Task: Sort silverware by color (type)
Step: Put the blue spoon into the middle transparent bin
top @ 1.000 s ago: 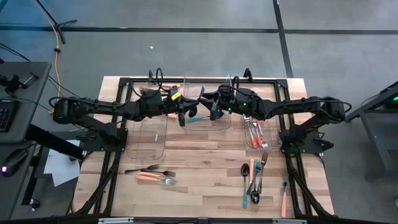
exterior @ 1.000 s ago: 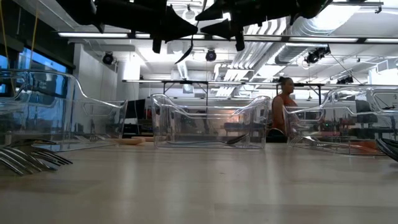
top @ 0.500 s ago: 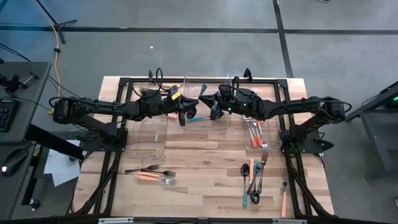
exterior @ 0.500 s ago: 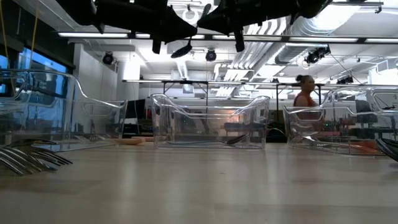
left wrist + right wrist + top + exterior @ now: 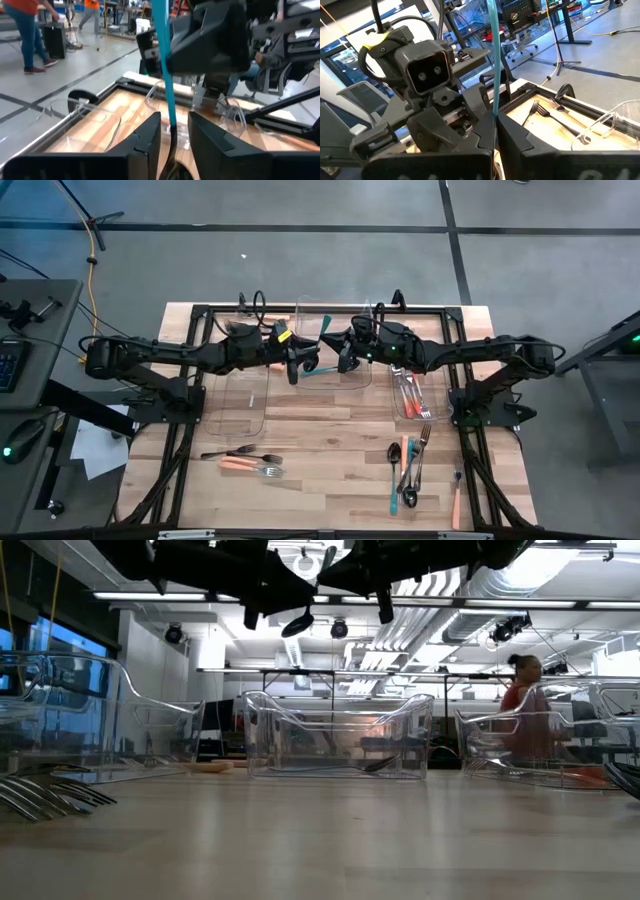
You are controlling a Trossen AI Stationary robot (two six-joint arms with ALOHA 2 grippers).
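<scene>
Both arms meet high over the middle clear bin (image 5: 333,360) — a handover in mid-air, by the look of it.

Right gripper (image 5: 343,356): fingers closed on the teal-handled utensil (image 5: 321,340), handle pinched between them in its wrist view (image 5: 493,60). Left gripper (image 5: 297,366): just beside it, facing it, fingers parted around the same piece, a sliver of gap showing either side of the dark neck (image 5: 172,131). Judged: the left is letting go so the right alone carries it.

Room: bin walls lie directly below both grippers, well apart from them in the low view (image 5: 335,735), so a straight drop looks free. The close quarters are between the two grippers themselves — the left needs to back away from the right before either swings.

Beyond the right gripper, a bin of orange-handled pieces (image 5: 411,392); nearer the table's front edge, loose silverware (image 5: 408,470) and a smaller group (image 5: 245,460) unsorted.
</scene>
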